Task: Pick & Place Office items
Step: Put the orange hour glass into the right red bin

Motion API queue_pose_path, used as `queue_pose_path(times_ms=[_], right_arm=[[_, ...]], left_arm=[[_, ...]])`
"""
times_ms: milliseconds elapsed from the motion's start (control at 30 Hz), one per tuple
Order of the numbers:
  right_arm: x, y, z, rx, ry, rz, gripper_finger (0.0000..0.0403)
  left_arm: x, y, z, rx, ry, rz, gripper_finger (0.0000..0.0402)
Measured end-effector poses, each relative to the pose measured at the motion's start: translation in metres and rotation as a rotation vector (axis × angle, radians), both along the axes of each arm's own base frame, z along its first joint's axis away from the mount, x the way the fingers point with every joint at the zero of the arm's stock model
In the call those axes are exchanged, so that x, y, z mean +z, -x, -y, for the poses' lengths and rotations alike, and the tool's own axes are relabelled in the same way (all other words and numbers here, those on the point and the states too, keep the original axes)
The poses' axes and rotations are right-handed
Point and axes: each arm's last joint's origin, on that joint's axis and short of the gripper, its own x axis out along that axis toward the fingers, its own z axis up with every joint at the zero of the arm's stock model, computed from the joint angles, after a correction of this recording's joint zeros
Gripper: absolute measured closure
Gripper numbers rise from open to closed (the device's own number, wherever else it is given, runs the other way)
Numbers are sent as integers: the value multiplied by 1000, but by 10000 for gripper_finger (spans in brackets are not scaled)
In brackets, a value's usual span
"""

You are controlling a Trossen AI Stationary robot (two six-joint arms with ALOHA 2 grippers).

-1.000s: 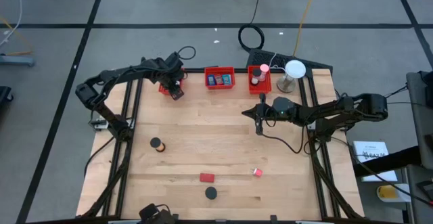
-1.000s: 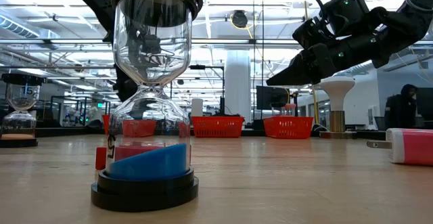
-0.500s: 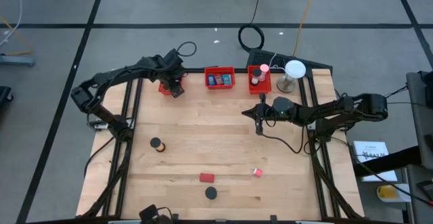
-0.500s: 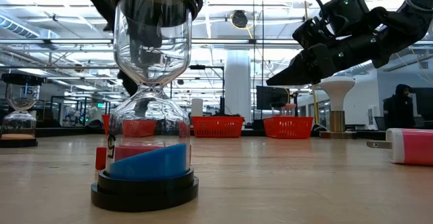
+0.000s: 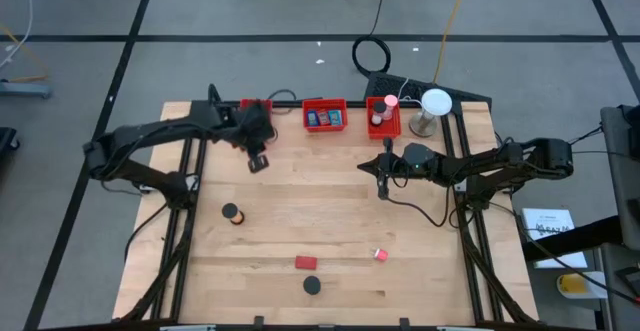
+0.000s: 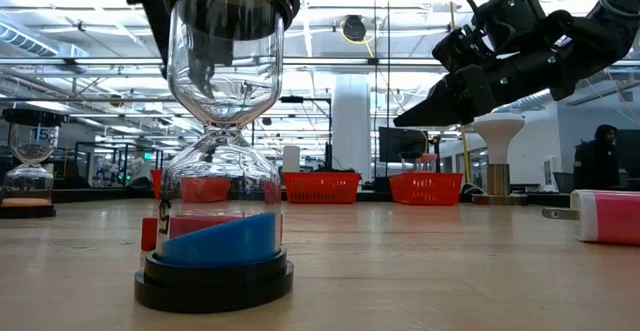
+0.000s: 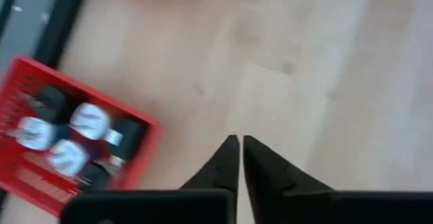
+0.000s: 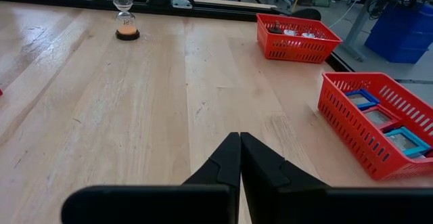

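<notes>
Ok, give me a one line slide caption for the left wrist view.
Left arm's shut fingers hover over bare wooden table, beside a red bin holding black and white office items.

Bright ceiling lights (image 6: 330, 16) glare behind the hourglass (image 6: 217, 141); the left wrist view is blurred, its bin (image 7: 74, 139) soft.

One camera looks straight down on the whole table (image 5: 330, 221). Another sits at tabletop level, close behind an hourglass (image 6: 217, 151). Both wrist cameras look down past their fingers; all share the red bins (image 8: 295, 37)
</notes>
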Motion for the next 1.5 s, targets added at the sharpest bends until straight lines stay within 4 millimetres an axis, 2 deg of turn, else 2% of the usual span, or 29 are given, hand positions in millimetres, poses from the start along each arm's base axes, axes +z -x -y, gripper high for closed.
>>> queue_pose_path(times_ms=[133, 233, 467, 700, 867, 1067, 1333, 1500], right_arm=[[0, 0, 0, 1, 4, 0, 399], [0, 0, 0, 1, 4, 0, 399], [0, 0, 0, -1, -3, 1, 399], [0, 0, 0, -1, -4, 1, 399], [0, 0, 0, -1, -4, 1, 399], [0, 0, 0, -1, -3, 1, 399], [0, 0, 0, 0, -2, 1, 399], [0, 0, 0, 0, -2, 1, 399]], left_arm=[[2, -2, 27, 36, 76, -13, 398], [1, -7, 46, 89, 139, -24, 382], [-4, -1, 94, 180, 230, -168, 302], [2, 7, 127, 297, 333, -264, 198], [4, 11, 143, 314, 373, -307, 135], [3, 19, 159, 361, 344, -349, 84], [3, 27, 166, 494, 330, -399, 48], [-7, 32, 168, 529, 317, -435, 41]])
